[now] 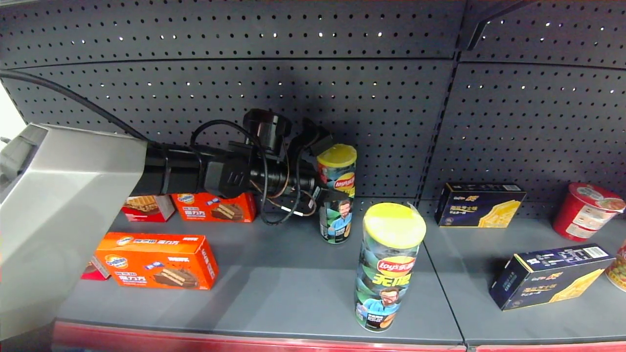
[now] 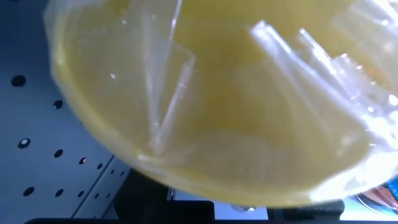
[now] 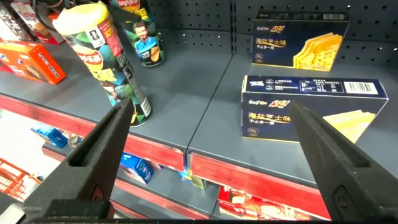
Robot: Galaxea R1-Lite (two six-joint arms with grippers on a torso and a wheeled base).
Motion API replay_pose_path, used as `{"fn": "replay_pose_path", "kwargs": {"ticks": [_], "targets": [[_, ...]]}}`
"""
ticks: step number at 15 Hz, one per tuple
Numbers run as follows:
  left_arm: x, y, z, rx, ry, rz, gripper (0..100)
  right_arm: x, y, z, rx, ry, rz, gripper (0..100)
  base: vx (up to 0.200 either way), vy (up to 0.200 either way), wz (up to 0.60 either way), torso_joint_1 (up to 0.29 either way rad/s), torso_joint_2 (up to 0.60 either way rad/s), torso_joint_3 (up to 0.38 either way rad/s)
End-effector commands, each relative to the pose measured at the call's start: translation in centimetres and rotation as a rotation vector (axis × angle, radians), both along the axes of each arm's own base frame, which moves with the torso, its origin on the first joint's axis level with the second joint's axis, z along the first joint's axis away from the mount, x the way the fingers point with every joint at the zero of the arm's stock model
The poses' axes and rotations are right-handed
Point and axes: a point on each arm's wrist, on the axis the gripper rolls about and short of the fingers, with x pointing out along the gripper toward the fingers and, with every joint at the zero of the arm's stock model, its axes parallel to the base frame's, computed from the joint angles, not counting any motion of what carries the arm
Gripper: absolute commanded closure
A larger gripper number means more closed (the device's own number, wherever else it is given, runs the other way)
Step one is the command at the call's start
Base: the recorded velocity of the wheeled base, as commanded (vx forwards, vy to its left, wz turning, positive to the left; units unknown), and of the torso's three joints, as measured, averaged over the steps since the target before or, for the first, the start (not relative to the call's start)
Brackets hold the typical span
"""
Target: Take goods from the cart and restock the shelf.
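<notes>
The left gripper [image 1: 328, 195] is at the back of the shelf [image 1: 293, 283], closed around the middle of the far chip can [image 1: 337, 168]. One dark finger crosses the can's front. That can stands upright on the shelf, close to the pegboard back panel [image 1: 244, 73], and its yellow lid [image 2: 217, 106] under clear wrap sits right below the left wrist camera. The near chip can [image 1: 389, 266] stands upright on its own, nearer the shelf's front edge and slightly to the right.

The right gripper [image 3: 209, 107] hangs in front of the shelf edge with its fingers spread wide and nothing between them.

To the left lie two orange wafer boxes, one near [image 1: 156, 266] and one far [image 1: 215, 206]. To the right are two dark blue boxes, one far [image 1: 479, 204] and one near [image 1: 550, 276], and beyond them a red noodle cup [image 1: 587, 210].
</notes>
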Motion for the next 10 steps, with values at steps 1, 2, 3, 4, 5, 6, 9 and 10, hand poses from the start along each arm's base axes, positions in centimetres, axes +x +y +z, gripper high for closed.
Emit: {"fn": "replay_pose_path", "kwargs": {"ticks": [1,2,3,4,5,6,9,10], "targets": [[0.02,-0.01,-0.01,0.0,0.0,0.0,100,0.04,0.01,-0.05,0.0,0.004,0.001,0,0.0,0.0,0.0,0.0,0.0,0.0],[0.01,0.0,-0.05,0.001,0.002,0.0,100,0.08,0.01,-0.1,-0.001,0.007,0.001,0,0.0,0.0,0.0,0.0,0.0,0.0],[0.01,0.0,-0.05,0.001,0.002,0.0,100,0.06,0.01,-0.14,-0.001,0.007,0.003,0,0.0,0.0,0.0,0.0,0.0,0.0],[0.01,0.0,-0.06,0.002,0.0,0.001,0,0.07,0.01,-0.18,-0.001,0.008,0.003,0,0.0,0.0,0.0,0.0,0.0,0.0],[0.01,0.0,-0.05,0.001,0.0,0.0,0,0.04,0.01,-0.18,-0.001,0.007,0.001,0,0.0,0.0,0.0,0.0,0.0,0.0],[0.03,-0.01,0.0,0.001,-0.002,0.003,0,0.04,0.01,-0.18,0.001,0.007,0.001,0,0.0,0.0,0.0,0.0,0.0,0.0],[-0.03,0.03,0.02,0.003,-0.003,0.008,0,0.01,0.0,-0.19,-0.001,0.007,0.001,0,0.0,0.0,0.0,0.0,0.0,0.0],[-0.06,0.05,0.05,0.003,-0.003,0.008,0,0.01,0.0,-0.19,-0.001,0.007,0.001,0,0.0,0.0,0.0,0.0,0.0,0.0]]}}
